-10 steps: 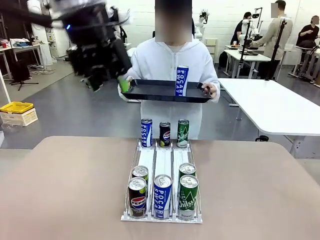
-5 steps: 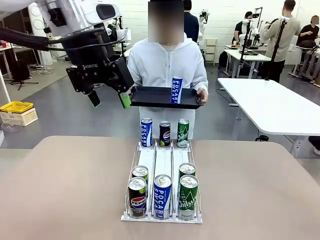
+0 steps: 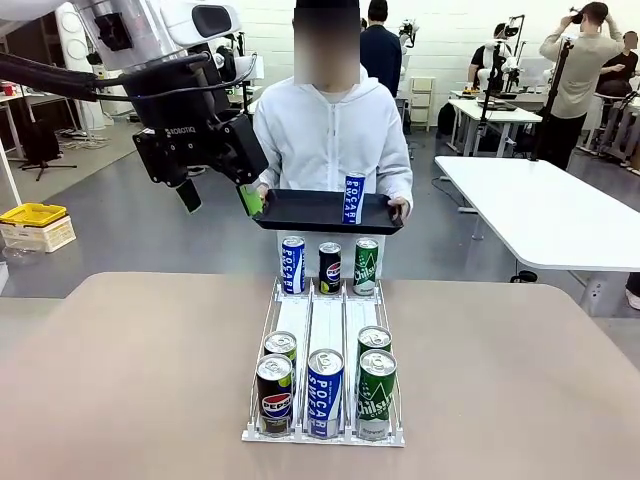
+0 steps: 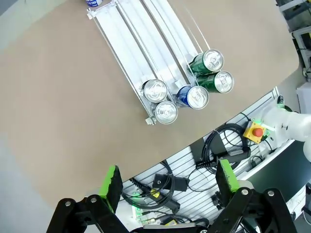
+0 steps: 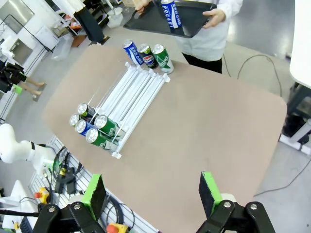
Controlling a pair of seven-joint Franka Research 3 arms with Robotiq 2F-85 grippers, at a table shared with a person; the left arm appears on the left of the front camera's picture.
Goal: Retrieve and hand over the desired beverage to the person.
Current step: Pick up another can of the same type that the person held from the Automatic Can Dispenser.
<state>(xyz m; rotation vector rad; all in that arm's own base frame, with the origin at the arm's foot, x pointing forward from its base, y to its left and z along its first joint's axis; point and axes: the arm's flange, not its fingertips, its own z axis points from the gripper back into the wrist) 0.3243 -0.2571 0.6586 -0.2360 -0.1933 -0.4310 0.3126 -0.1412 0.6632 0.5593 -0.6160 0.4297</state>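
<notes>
The slim blue-and-white Pocari Sweat can [image 3: 353, 197] stands upright on a shallow black rectangular plastic tray [image 3: 300, 210] that the person [image 3: 333, 130] in the white hooded jacket holds at both ends. It lies off to the robot's-right of the left gripper [image 3: 220, 198], at about the height of the jaws, which hang wide apart and empty. One green pad [image 3: 250, 200] of that gripper appears just beside the tray's end and the person's hand [image 3: 262, 190]. The front view cannot tell whether they touch or merely overlap. The right gripper [image 5: 152, 189], jaws equally wide and empty, hovers high and well apart from the can [image 5: 170, 14], which sits far ahead of it. The likely trouble is a knock. Any sideways drift of the left jaws toward the tray could jolt it, and so tall and narrow a can would probably topple on a hand-held surface. The right wrist view gives the tray from above, with both hands on its edges. The left wrist view looks instead past its own jaws [image 4: 168, 178] down at the can tops in the white three-lane can rack [image 4: 131, 39] on the tan table [image 4: 58, 111].
</notes>
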